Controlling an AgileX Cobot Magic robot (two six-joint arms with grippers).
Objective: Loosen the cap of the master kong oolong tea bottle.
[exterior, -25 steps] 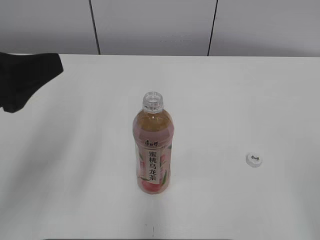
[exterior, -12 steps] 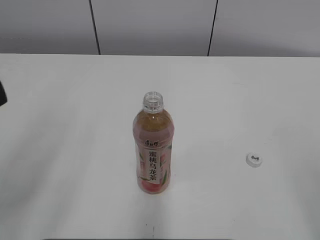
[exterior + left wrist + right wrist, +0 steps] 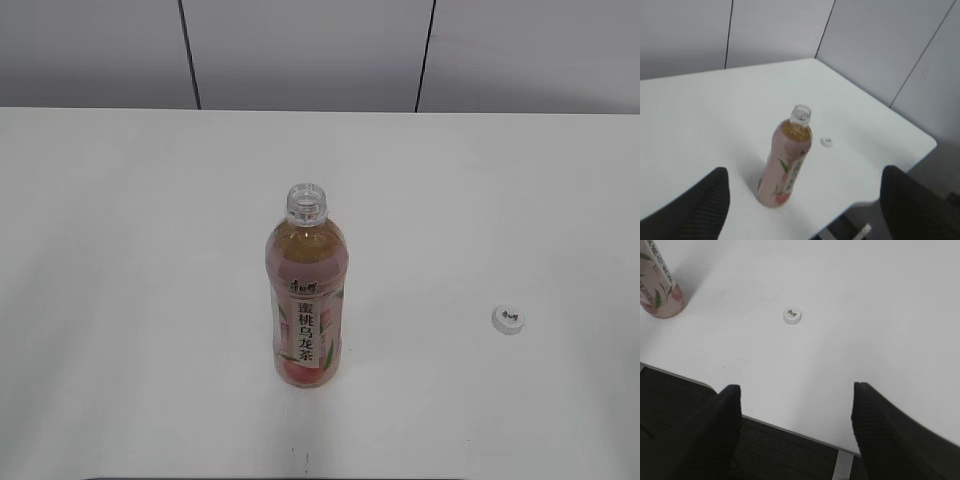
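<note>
A wide, bare white table (image 3: 150,250) fills most of the exterior view, with a grey panelled wall (image 3: 300,50) split by thin dark seams behind it.

Near the middle of the table stands the master kong oolong tea bottle (image 3: 306,300), a tall clear plastic bottle of pale amber tea wrapped in a pink-and-white label with peach art and a vertical column of dark Chinese characters. It is upright, and its threaded neck is open at the top, with no lid on it.

The left gripper (image 3: 805,210) shows only in the left wrist view, as two dark textured fingers at the lower corners of the picture. They are spread wide apart and hold nothing; the bottle stands well beyond them.

The right gripper (image 3: 797,432) shows in the right wrist view as two dark fingers, likewise spread wide and empty, hanging over the near table edge.

The cap (image 3: 508,319), a small round white plastic screw cap with a small dark printed mark on top, lies flat on the table, well apart from the bottle on its right side.
</note>
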